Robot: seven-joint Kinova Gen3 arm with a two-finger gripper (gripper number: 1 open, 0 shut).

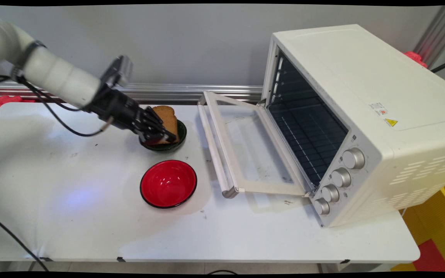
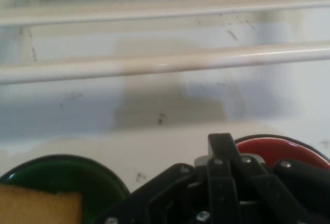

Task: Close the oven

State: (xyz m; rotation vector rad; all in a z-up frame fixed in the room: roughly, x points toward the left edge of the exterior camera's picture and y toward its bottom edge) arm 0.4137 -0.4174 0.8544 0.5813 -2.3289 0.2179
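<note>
Toast (image 1: 167, 117) leans in the green bowl (image 1: 180, 135), just behind the hand (image 1: 163, 137); its grip unclear.

The main view looks down from above the near side of the white table (image 1: 91, 216) and faces across it to the grey wall behind, taking in the whole tabletop from some way off. The hand view sits on the black two-finger hand (image 1: 164, 136), very close to the table and facing the cream tubular handle of the open oven door (image 2: 165, 63). Both views share that door handle (image 1: 213, 148), the dark green bowl (image 1: 180, 135) (image 2: 67, 175) with the brown bread slice (image 1: 167, 117) (image 2: 38, 206), and the glossy red bowl (image 1: 168, 184) (image 2: 281, 149).
</note>
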